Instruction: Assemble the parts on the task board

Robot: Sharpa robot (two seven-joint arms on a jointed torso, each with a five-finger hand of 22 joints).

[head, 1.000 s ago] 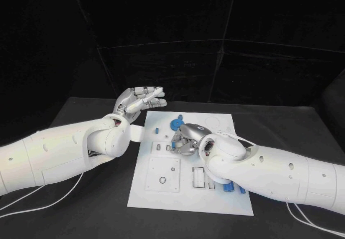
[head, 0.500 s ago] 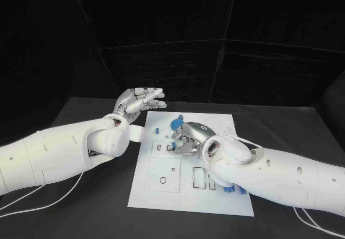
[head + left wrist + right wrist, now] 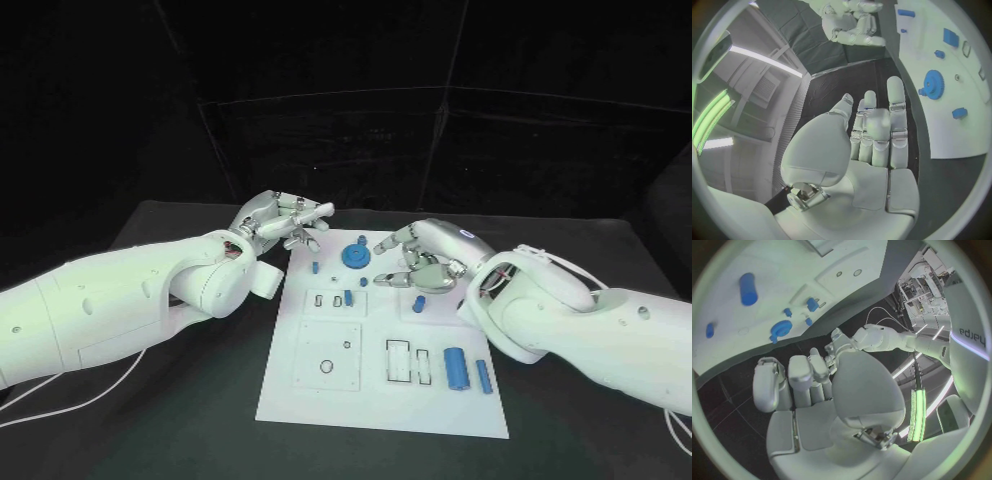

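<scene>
The task board (image 3: 378,350) lies flat in the middle of the black table (image 3: 130,400), with blue parts scattered over it: a gear (image 3: 355,257) near its far edge, a small peg (image 3: 417,303) just below the right hand, and two longer cylinders (image 3: 460,368) lying side by side near the board's right edge, beside a pair of rectangular slots (image 3: 404,360). The right hand (image 3: 428,262) hovers above the far right part of the board, palm turned down and fingers loosely bent; the head view hints at a small blue piece (image 3: 389,280) at its fingertips, but I cannot tell whether that piece is pinched or merely lies on the board beneath. The left hand (image 3: 281,220) hangs off the board's far left corner, fingers apart and holding nothing. The likely risk is that, if the right hand does carry a small piece, a loose pinch lets it drop or tilt before it meets its seat; lowering again, the hand could also sweep the peg or the gear out of place. The right wrist view shows its own fingers (image 3: 792,385) bent and close together with nothing between them, which the head view leaves in doubt. The left wrist view shows the gear (image 3: 932,82) with its teeth clear, and the left hand's bare palm.
</scene>
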